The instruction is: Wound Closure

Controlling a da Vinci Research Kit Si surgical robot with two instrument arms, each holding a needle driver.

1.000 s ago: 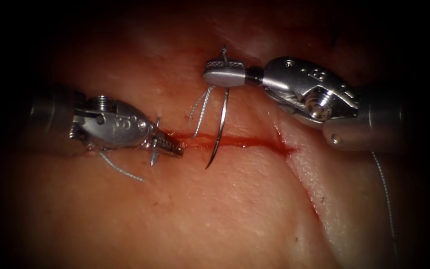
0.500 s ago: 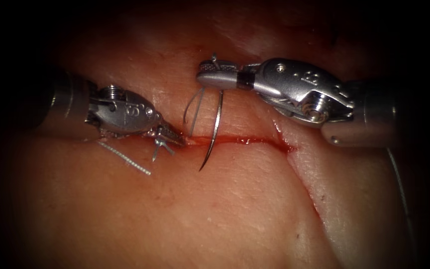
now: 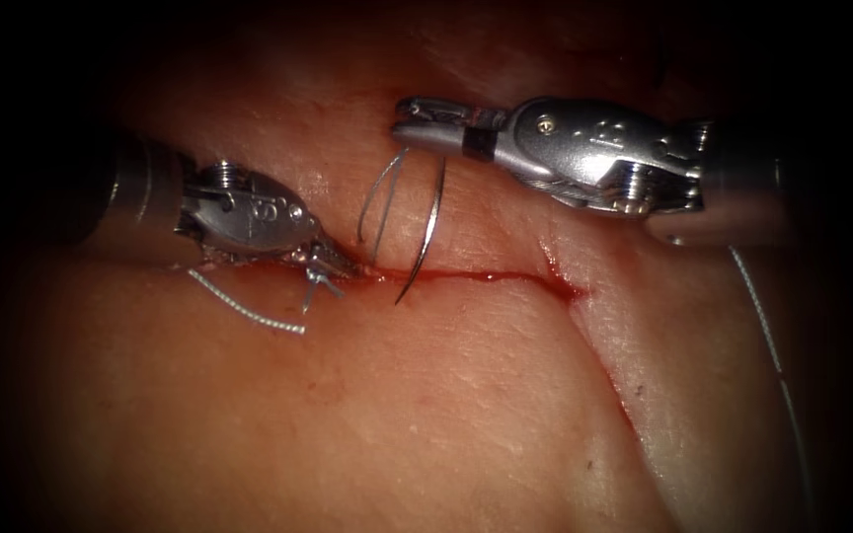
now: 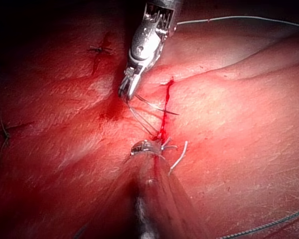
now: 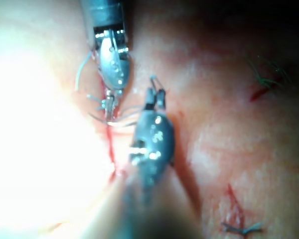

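Steel right tool (image 3: 415, 116) grips the curved needle (image 3: 426, 234) near its tail.

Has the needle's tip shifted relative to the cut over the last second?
Yes. The needle, held near its rear end by the right hand, has moved up and leftward: its tip, earlier well below the cut, now lies just below it.

Both tools: silver metal, screw-pinned wrists, stamped markings; right tool (image 3: 425, 120) black collar.
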